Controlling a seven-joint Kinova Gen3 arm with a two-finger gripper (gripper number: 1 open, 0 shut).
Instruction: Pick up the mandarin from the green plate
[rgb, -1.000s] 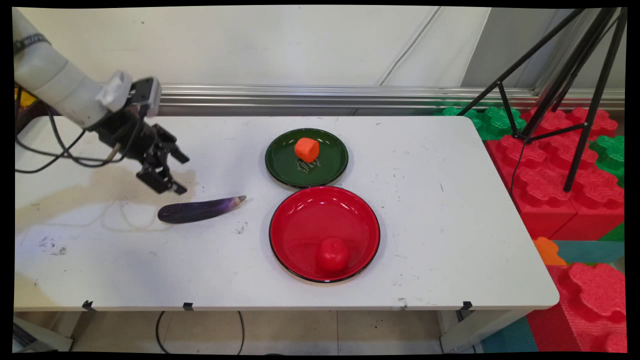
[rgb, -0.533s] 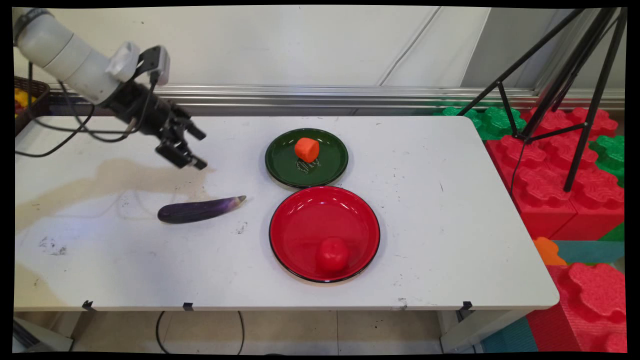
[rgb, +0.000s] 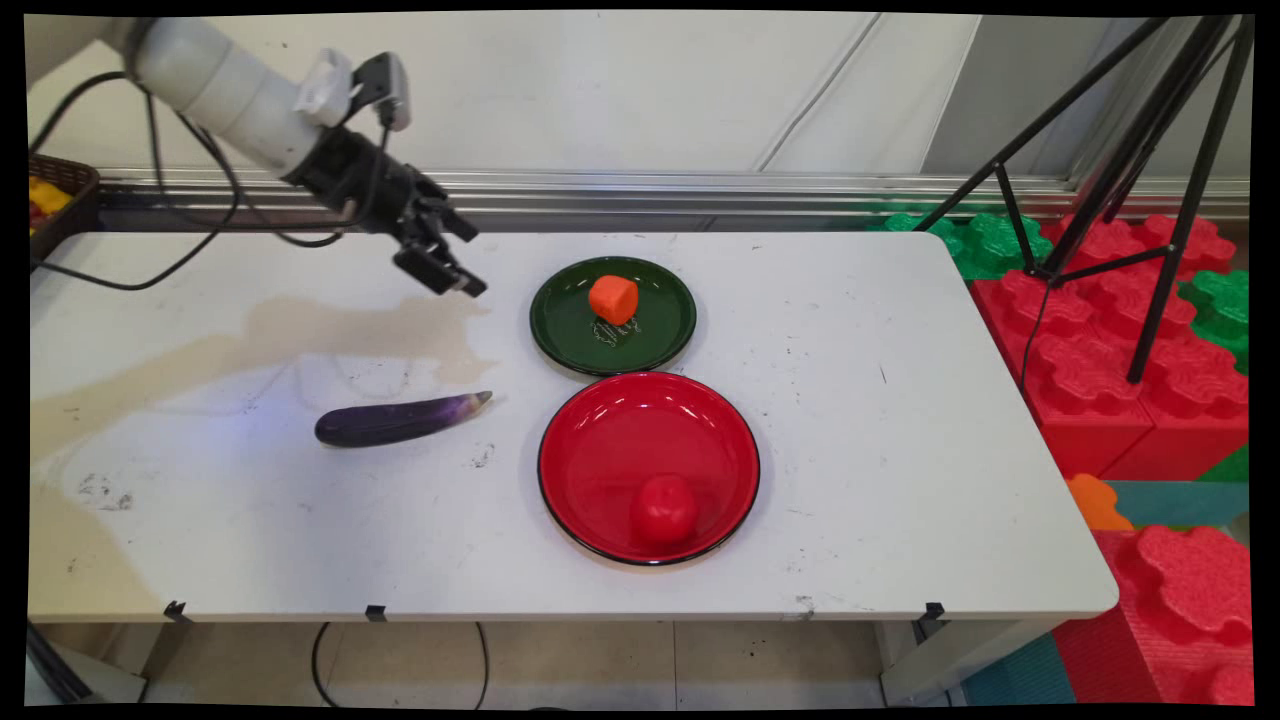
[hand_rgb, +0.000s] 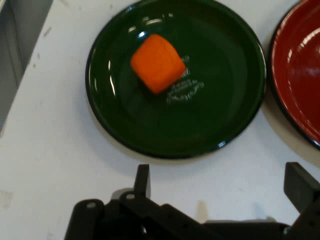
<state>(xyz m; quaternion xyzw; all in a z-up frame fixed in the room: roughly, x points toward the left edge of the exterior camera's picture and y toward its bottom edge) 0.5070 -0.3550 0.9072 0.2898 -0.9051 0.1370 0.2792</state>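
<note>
Orange block (hand_rgb: 158, 62), small, probably light and soft, sits on the green plate (hand_rgb: 220, 120) near the table's (rgb: 850, 420) far edge, best pinched across its flat sides by the empty, spread-fingered gripper (rgb: 455, 262) hovering beside it.

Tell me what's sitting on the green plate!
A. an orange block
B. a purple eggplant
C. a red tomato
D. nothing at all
A: the orange block sits on the green plate, while the eggplant lies on the table and the red tomato is in the red plate.
</note>
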